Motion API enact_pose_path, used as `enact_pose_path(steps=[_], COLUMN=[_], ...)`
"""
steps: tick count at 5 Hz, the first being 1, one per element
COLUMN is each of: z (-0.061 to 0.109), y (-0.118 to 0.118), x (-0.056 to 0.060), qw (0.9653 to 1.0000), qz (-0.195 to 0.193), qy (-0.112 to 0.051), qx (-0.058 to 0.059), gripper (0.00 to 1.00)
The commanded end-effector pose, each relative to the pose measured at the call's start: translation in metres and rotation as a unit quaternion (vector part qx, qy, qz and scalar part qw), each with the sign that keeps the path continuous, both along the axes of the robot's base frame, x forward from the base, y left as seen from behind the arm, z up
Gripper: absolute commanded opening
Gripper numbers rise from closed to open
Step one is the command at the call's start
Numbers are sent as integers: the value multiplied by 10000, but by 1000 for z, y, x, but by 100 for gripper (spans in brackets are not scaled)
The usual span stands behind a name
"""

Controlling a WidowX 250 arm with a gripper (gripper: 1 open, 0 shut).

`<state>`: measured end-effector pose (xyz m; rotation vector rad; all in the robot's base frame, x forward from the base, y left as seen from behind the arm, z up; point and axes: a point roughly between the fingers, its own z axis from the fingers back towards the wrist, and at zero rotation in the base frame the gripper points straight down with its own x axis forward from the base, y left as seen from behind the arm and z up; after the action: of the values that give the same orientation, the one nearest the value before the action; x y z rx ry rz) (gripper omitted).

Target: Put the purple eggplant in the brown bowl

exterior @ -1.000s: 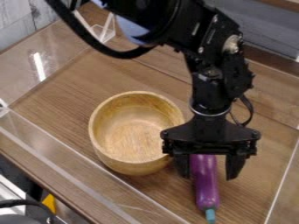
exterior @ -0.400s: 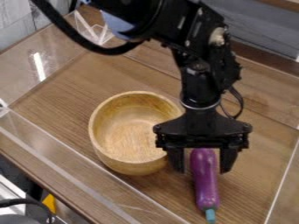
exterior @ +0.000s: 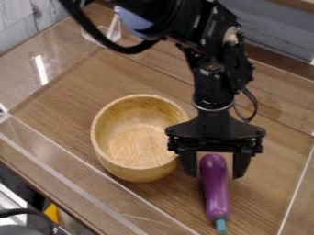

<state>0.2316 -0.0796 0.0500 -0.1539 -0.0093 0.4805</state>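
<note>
In the foreground, eggplant on the wooden table, teal end toward the near edge, black pincer spread above and around its far end, just left, brown bowl upright on the same wood, farther back, black arm reaching down.

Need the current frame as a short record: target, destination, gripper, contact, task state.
target: purple eggplant, lying on the table right of the bowl in the picture, teal cap toward the bottom edge
destination: brown bowl, upright, nothing seen inside
gripper: open, over the eggplant's upper end, fingers to either side of it
contact: cannot tell from this single view
surface: brown wooden table
task state: eggplant not yet in bowl
</note>
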Motion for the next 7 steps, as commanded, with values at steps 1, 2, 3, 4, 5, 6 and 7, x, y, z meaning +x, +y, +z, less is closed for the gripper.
enact_pose_path(steps=[1, 2, 3, 4, 5, 6, 7], z=[3, 0, -1, 6, 10, 4, -2], y=[2, -6, -15, -24, -30, -35, -39], x=[18, 17, 16, 21, 24, 15, 5], qw=[9990, 9992, 9993, 9991, 9990, 9994, 9996], qz=[398, 356, 306, 355, 393, 296, 196], qy=[-192, -186, -197, -208, -196, -180, -175], qx=[-39, -28, -33, -29, 0, 24, 59], gripper=[100, 100, 100, 100, 100, 100, 100])
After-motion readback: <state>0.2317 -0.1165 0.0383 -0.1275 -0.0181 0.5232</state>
